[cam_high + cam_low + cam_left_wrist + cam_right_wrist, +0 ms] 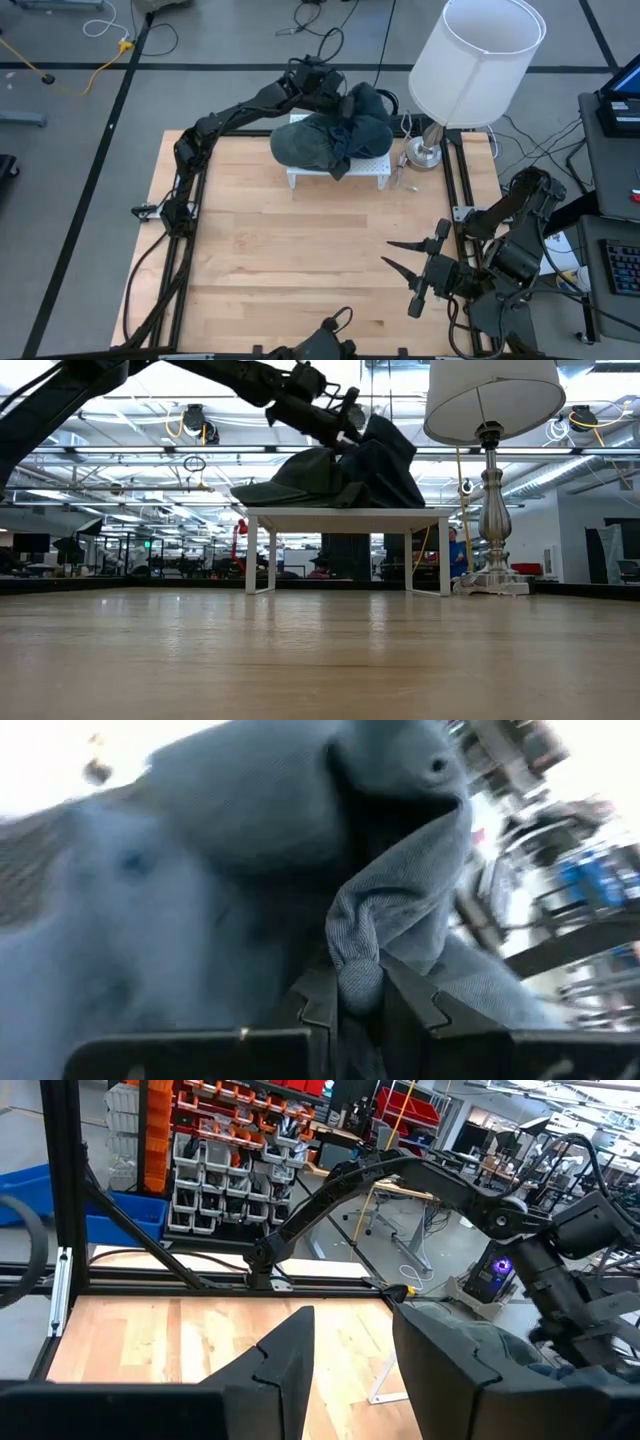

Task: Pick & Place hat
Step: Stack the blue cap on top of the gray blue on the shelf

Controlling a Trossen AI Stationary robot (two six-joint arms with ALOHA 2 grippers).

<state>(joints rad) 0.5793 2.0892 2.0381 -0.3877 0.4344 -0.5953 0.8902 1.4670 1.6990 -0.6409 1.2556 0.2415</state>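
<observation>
Left claw [345, 112] is at the far side of the bench [300, 260], clamped on a fold of the hat [325, 135]. In the left wrist view you can see a bunched tab of blue fabric [362, 960] pinched between the two fingers, so the hold is on cloth, not on a stiff brim.

The hat sits crumpled on the small white stand [340, 172], far centre, just left of the lamp [470, 70]. In the low view its brim lies flat on the stand top while the crown end is drawn up toward the claw, so it looks like you're at the end of setting it down, with most of the weight on the stand.

Right claw [415, 262] is parked near right, fingers part open, holding nothing and well clear of the hat.

Watch two things:
- a pinch on soft fabric may slip or let the hat swing until it's fully down on the stand
- the lamp base [424, 152] stands just beside the stand's right end; I'd let go and lift the claw straight up before you move sideways.
</observation>
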